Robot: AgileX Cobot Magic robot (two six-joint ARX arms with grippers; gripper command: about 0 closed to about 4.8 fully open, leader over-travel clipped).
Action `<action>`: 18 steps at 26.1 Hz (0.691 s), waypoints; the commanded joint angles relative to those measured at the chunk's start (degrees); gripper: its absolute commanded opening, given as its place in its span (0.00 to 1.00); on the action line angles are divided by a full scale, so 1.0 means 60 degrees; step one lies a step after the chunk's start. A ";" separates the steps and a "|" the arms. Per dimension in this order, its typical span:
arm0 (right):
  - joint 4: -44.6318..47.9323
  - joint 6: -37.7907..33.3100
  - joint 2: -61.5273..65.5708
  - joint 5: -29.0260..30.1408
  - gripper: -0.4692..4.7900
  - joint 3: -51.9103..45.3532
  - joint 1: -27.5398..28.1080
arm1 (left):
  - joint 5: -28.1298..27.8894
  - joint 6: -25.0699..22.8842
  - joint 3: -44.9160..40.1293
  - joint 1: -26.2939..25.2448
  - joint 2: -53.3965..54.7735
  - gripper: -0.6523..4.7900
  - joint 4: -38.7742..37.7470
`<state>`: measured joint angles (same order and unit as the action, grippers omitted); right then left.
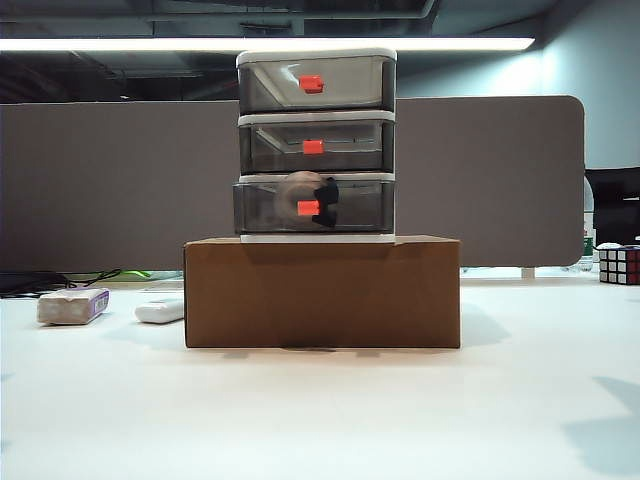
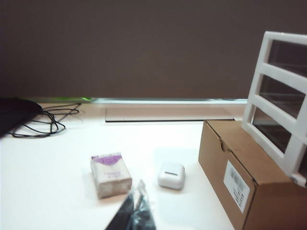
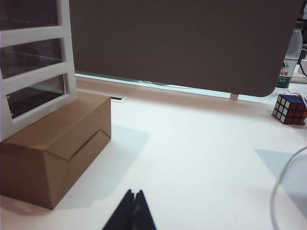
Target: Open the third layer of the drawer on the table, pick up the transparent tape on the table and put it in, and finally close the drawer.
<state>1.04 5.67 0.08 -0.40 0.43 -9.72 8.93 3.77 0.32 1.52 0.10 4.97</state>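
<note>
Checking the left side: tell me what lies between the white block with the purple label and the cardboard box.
In the left wrist view, a small white case sits between the block and the box.

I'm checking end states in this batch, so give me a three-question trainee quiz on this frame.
1. True or false: the transparent tape lies inside the third layer.
2. What does the drawer stand on? A) the table B) a cardboard box C) a cube puzzle
3. How do the fingers of the left pincer and right pincer stand?

Key: 1 true. 2 B, the cardboard box. 3 Both shut, holding nothing, low over the table.
</note>
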 commanded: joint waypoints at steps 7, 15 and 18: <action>0.0073 -0.0011 -0.0018 -0.0007 0.08 0.0186 0.0015 | -0.0011 0.0007 0.0018 0.0007 0.0007 0.11 0.0219; -0.0379 -0.0007 -0.0018 0.0025 0.08 0.0182 0.0011 | -0.0011 0.0011 0.0018 0.0007 0.0007 0.11 0.0219; -0.0430 -0.0007 -0.0018 0.0025 0.08 0.0182 0.0011 | -0.0007 0.0011 0.0018 0.0007 0.0007 0.11 0.0219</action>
<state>-2.07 5.65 0.10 -0.38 1.28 -9.72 8.88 3.77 0.32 1.52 0.10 5.50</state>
